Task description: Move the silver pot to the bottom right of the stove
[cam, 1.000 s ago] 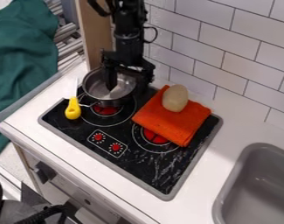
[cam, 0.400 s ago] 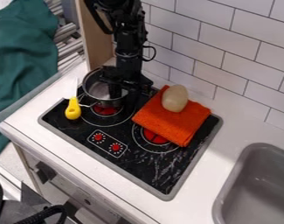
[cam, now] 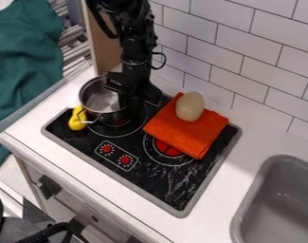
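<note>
Camera view: the silver pot [cam: 98,98] is at the stove's [cam: 149,182] 11 o'clock, a yellow object [cam: 76,122] at the pot's 7 o'clock. The gripper [cam: 123,101] is at the pot's 3 o'clock side; open or closed, I cannot tell. An orange cloth [cam: 181,133] (pale egg-shaped item [cam: 189,107] on top) lies at the stove's 1 o'clock.

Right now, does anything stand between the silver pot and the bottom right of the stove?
Partly: the orange cloth, with a pale egg-shaped object on it, lies close beside the direct line from the silver pot across the stove. A low slide might brush its left corner.
</note>
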`<state>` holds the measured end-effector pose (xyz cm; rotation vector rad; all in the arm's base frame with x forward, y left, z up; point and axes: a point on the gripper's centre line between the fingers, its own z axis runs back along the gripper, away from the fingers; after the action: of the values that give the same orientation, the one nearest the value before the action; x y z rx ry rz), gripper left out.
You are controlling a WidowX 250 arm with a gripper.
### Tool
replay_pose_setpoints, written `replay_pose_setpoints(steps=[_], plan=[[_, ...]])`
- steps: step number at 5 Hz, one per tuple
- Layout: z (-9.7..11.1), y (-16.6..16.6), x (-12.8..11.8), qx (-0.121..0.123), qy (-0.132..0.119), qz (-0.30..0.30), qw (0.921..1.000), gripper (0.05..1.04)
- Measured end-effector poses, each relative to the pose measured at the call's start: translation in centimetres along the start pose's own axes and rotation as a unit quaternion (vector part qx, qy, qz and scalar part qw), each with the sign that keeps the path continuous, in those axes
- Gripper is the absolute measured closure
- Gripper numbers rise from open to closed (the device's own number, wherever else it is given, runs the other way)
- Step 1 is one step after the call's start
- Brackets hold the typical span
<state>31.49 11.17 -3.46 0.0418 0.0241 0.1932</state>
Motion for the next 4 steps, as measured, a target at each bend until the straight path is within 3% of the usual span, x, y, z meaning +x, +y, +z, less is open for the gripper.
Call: replay_pose_setpoints(steps=[1,2,3,4], plan=[[4.3,-0.4,-0.5,-0.007,-0.06,0.008,0.9981,1.027],[9.6,-1.9,-4.0,0.001,-0.096,0.013,0.9953,1.028],[11.3,-4.8,-9.2,-0.006,-0.083,0.004,0.9965,1.028],[10.4,-7.8,-13.5,-0.016,-0.061,0.014,0.9979,1.028]])
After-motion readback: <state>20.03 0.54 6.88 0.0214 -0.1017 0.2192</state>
